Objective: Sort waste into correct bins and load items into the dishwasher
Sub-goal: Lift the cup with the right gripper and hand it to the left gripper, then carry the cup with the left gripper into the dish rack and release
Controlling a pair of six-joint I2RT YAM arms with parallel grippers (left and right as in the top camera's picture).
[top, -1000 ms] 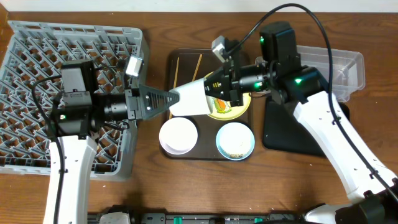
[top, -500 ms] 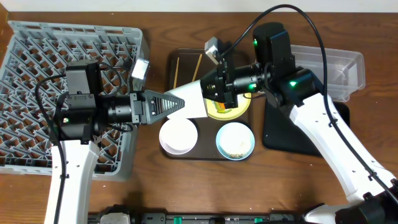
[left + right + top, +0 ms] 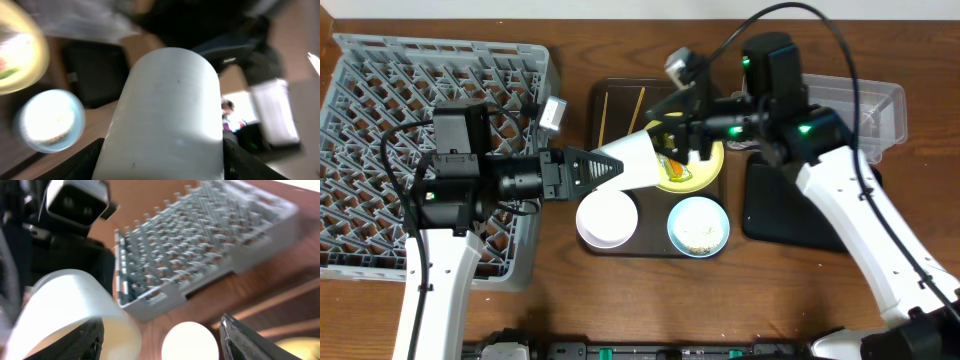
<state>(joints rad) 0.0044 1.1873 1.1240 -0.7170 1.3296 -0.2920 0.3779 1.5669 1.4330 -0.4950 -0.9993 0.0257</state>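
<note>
A white cup [image 3: 635,160] hangs on its side over the brown tray, my left gripper [image 3: 605,166] shut on its base end. The left wrist view shows the cup [image 3: 170,115] filling the gap between both fingers [image 3: 85,162]. My right gripper [image 3: 677,140] stands open at the cup's mouth; in its wrist view the cup's rim [image 3: 70,305] lies beside its left finger [image 3: 85,340]. Below are the yellow plate [image 3: 700,175] with a green-and-orange wrapper [image 3: 675,168], the white bowl [image 3: 608,218], the blue bowl [image 3: 698,225] with rice crumbs, and the chopsticks [image 3: 620,108].
The grey dish rack [image 3: 380,100] fills the left side, under my left arm. A clear tub [image 3: 865,105] and a black tray [image 3: 785,210] lie at the right, partly under my right arm. The dishes sit on a dark brown serving tray [image 3: 655,248].
My left gripper slid onto the white cup and closed on it. My right gripper, shut on the cup's rim before, has opened and drawn slightly right.
</note>
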